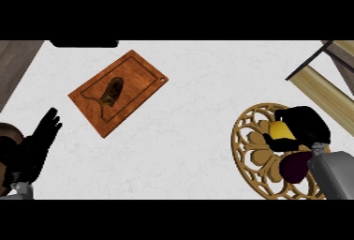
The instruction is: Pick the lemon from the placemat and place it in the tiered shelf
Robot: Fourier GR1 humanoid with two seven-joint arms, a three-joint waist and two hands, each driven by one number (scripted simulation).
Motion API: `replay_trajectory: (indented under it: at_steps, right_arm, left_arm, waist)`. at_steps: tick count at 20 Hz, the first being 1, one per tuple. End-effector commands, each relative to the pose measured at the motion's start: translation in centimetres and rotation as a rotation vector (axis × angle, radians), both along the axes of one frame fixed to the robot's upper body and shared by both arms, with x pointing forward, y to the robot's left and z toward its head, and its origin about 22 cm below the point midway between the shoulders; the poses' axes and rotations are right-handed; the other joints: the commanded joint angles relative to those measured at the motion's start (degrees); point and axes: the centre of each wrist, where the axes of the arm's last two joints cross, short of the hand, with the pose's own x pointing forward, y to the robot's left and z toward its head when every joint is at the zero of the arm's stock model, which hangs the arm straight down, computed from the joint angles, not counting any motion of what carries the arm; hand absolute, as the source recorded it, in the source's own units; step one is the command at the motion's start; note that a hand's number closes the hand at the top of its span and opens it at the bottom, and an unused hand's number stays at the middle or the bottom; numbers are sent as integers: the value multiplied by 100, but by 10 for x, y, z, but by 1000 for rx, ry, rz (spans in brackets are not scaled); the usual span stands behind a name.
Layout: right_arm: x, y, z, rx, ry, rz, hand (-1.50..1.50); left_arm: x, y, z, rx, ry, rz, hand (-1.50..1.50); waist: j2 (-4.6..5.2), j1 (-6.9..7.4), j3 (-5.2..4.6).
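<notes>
Head view shows the right hand point(306, 123) curled round the lemon point(279, 131) over the placemat point(237, 136) at the right. The left hand point(36, 143) rests open at the left.

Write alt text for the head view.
The right hand curls round the yellow lemon over the round gold placemat, beside a dark purple item. The wooden tiered shelf stands at upper right; the open left hand rests at lower left.

The white marbled counter point(187, 136) carries a wooden cutting board point(140, 74) lying askew toward the left. A round golden openwork placemat point(243, 140) lies at the right, and the wooden tiered shelf point(325, 91) stands in the far right corner.
</notes>
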Motion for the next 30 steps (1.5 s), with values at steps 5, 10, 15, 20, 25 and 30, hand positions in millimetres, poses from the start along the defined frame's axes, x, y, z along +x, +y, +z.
replay_trajectory:
  at_steps: [5, 10, 15, 20, 25, 30]
  right_arm:
    - [24, -14, 23, 248, -75, -459, 150]
    - [49, -9, 76, 370, -167, -716, 150]
    - [49, -2, 133, 429, -293, -782, 150]
    - [26, -2, 180, 625, -383, -829, 150]
    - [-14, -1, 235, 761, -519, -857, 150]
    - [-40, 1, 292, 753, -628, -841, 150]
  left_arm:
    - [-2, 5, 9, 3, -10, -10, 0]
    - [-3, 6, 6, 2, -1, 14, 0]
    - [0, 8, 4, -3, -9, 11, 0]
    - [-23, 5, -1, -23, 3, 8, 0]
    - [-11, 13, 11, -8, 6, 1, 0]
    - [-2, 8, 9, 4, 10, 9, 0]
  waist:
    - [20, 45, 17]
    - [-2, -5, 8]
    - [-4, -48, 8]
    - [-38, -56, 10]
    - [-42, -109, 10]
    - [-8, -47, 9]
